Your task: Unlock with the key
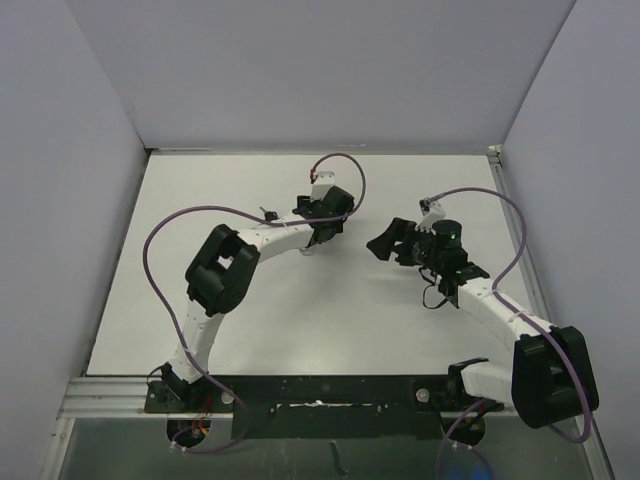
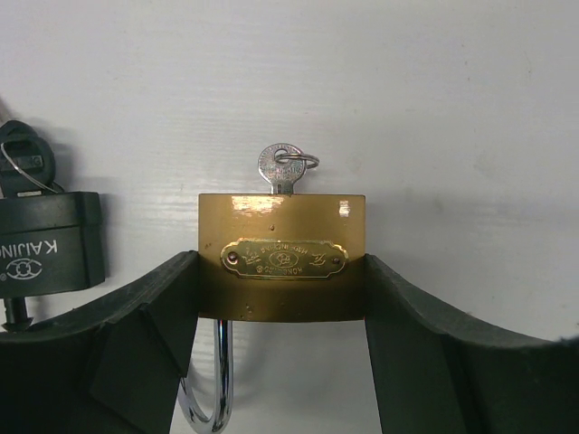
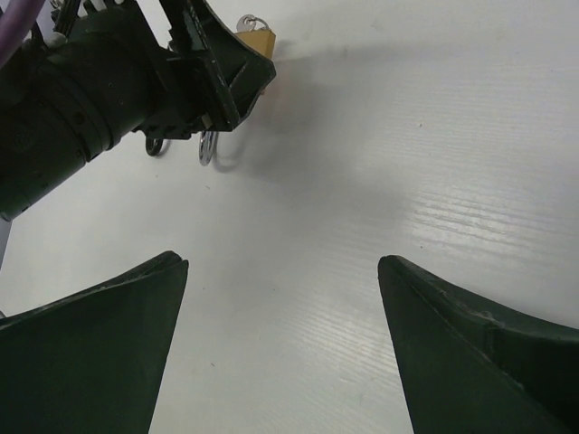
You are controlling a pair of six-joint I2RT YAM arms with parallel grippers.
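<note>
Pinching the brass padlock (image 2: 282, 226) by its sides on the surface (image 2: 434, 108), the left tool (image 2: 280, 271) steadies it, key (image 2: 283, 170) seated in the keyhole. The right tool (image 3: 282, 271) (jaws wide, well apart) should stay clear while the left one lets go of the lock, its shackle already open.

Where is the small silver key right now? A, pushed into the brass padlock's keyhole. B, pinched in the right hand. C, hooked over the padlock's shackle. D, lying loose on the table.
A: in the left wrist view the silver key sticks out of the brass padlock at the end opposite its shackle. The left hand grips the lock's sides, and the right hand is open and empty.
</note>
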